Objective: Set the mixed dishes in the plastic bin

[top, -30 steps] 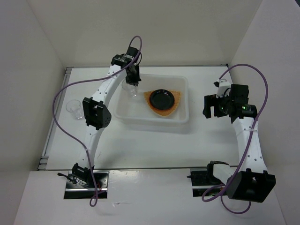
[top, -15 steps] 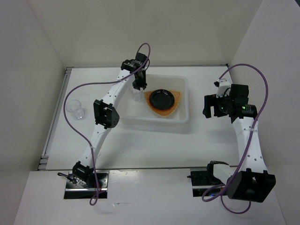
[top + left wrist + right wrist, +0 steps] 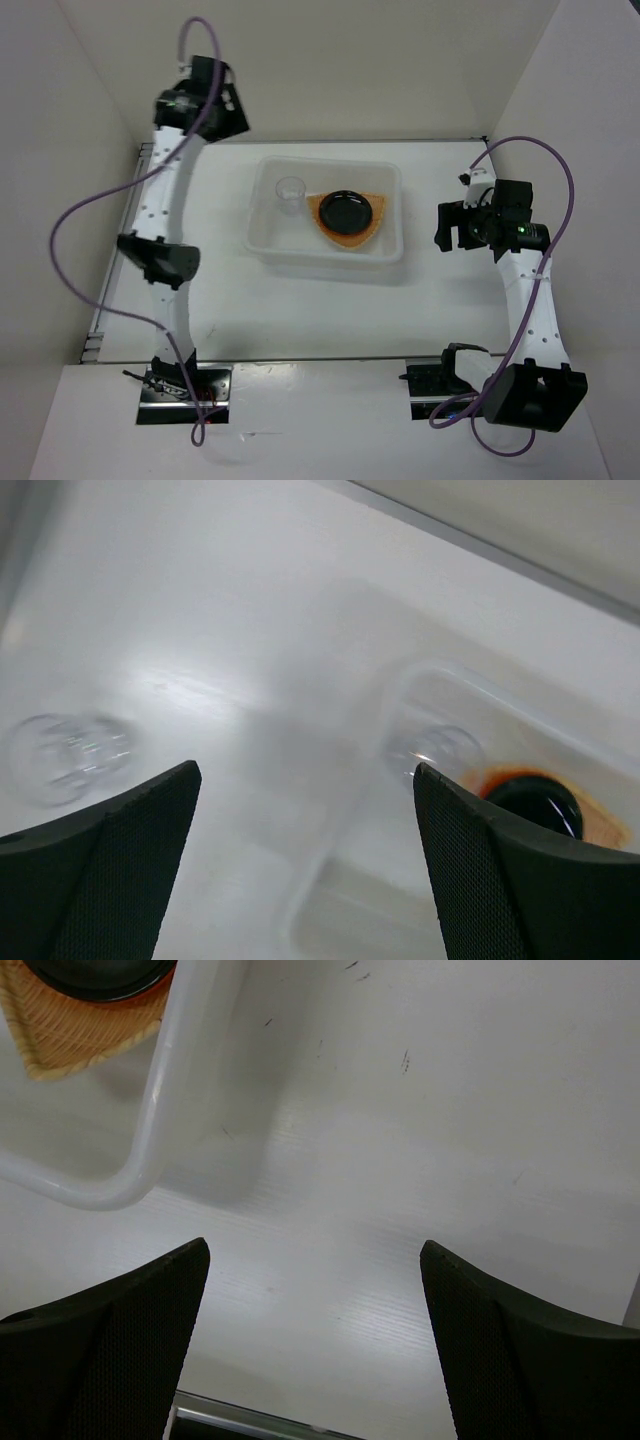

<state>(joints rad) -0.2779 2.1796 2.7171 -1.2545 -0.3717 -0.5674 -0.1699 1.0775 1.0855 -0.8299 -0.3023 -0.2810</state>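
A small clear cup (image 3: 291, 192) stands in the left end of the white plastic bin (image 3: 328, 255), just beside the tan woven plate (image 3: 352, 238) that fills the bin's right half. A black dish (image 3: 346, 208) rests on the middle of that plate, with the rim of an orange dish (image 3: 487, 778) showing beneath it in the blurred left wrist view. The bin sits toward the far middle of the white desk (image 3: 300, 310). A second clear cup (image 3: 63, 757) stands on the desk outside the bin, well to its left; it is seen from the left wrist only, since the left arm hides that spot from above. The left tool (image 3: 306, 766) hangs high over the far left of the desk, with its jaws spread wide and nothing between them. It looks down on both cups and the bin's near corner. The right tool (image 3: 315, 1245) hovers above bare desk just off the bin's right end, likewise wide open and empty, with the bin's rounded corner and a tip of the woven plate at the upper left of its view. Purple cables (image 3: 75, 215) loop from both arms, and plain white walls (image 3: 350, 60) enclose the desk on three sides.
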